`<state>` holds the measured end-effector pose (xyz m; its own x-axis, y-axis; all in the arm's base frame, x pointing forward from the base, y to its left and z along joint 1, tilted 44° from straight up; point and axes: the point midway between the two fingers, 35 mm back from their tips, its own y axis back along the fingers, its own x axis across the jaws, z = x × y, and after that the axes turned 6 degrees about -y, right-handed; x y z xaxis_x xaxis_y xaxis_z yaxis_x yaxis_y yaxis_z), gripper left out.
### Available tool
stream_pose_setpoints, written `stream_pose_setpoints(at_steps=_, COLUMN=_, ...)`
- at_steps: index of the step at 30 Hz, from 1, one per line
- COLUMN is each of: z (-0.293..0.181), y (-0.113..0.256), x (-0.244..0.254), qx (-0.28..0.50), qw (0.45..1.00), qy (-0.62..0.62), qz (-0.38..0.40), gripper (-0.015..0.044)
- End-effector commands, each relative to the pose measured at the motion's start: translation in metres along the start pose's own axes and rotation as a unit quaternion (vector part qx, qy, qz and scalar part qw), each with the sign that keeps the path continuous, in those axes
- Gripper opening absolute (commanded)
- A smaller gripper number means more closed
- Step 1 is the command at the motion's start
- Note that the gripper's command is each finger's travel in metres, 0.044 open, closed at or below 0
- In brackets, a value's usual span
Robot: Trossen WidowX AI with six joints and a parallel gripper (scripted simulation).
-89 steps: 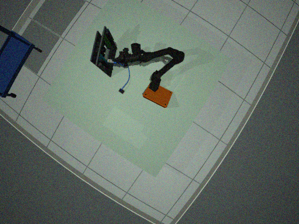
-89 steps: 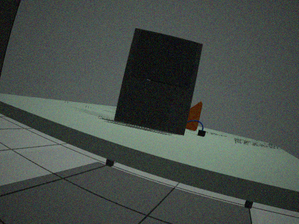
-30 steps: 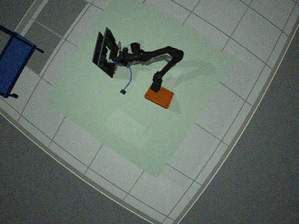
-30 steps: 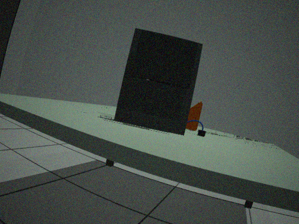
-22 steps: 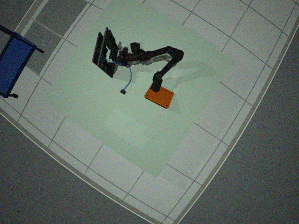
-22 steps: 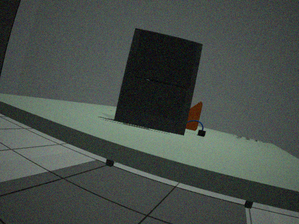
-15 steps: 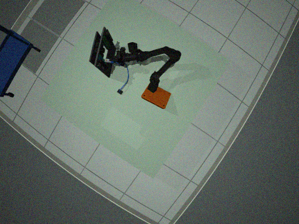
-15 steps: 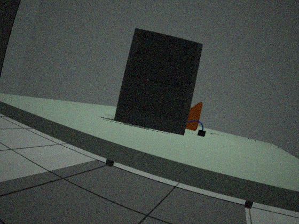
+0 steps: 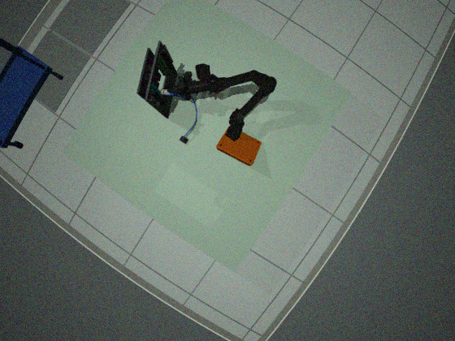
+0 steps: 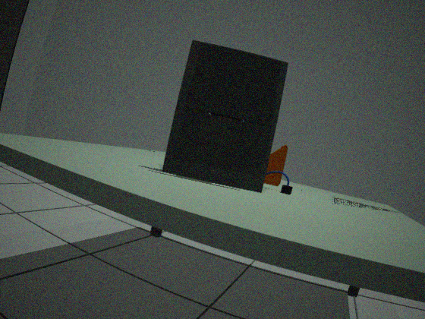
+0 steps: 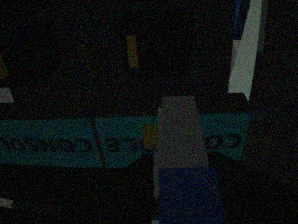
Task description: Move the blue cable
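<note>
The plug (image 9: 164, 92) (image 11: 180, 132) is pale with a blue rear part. My gripper (image 9: 172, 92) (image 11: 180, 163) is shut on it, its dark fingers at either side. In the wrist view the plug lies across a teal strip (image 11: 50, 142) with upside-down CONSOLE lettering. Its front end is against a dark area; whether it sits in a port, and which server this is, I cannot tell. The blue cable (image 9: 197, 111) (image 10: 278, 172) curves from the plug to a black block (image 9: 184, 140) (image 10: 286, 189). The servers' dark upright housing (image 9: 146, 77) (image 10: 228, 91) hides the gripper in the exterior view.
The arm (image 9: 231, 80) reaches from its orange base plate (image 9: 244, 152) (image 10: 276, 167) to the housing. The cable's loop hangs beside the gripper. A blue cart (image 9: 18, 87) stands at the far left. An orange mark (image 11: 132, 51) shows above the strip in the wrist view, which is dark.
</note>
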<state>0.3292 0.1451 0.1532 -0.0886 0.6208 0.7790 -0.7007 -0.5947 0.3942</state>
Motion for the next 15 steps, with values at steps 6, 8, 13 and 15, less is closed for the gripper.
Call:
stream_pose_setpoints(at_steps=6, z=0.0101, y=-0.0002, x=0.0038, qx=-0.016, qw=1.0, qy=0.006, qz=0.002, gripper=0.0)
stream_pose_setpoints(at_steps=8, z=0.0104, y=0.0, x=0.0038, qx=-0.015, qw=1.0, qy=0.005, qz=0.002, gripper=0.0)
stream_pose_setpoints(at_steps=13, z=0.0127, y=0.0007, x=0.0043, qx=-0.014, qw=1.0, qy=0.005, qz=0.001, gripper=0.0)
stream_pose_setpoints(at_steps=15, z=0.0128, y=0.0008, x=0.0043, qx=-0.014, qw=1.0, qy=0.005, qz=0.001, gripper=0.0)
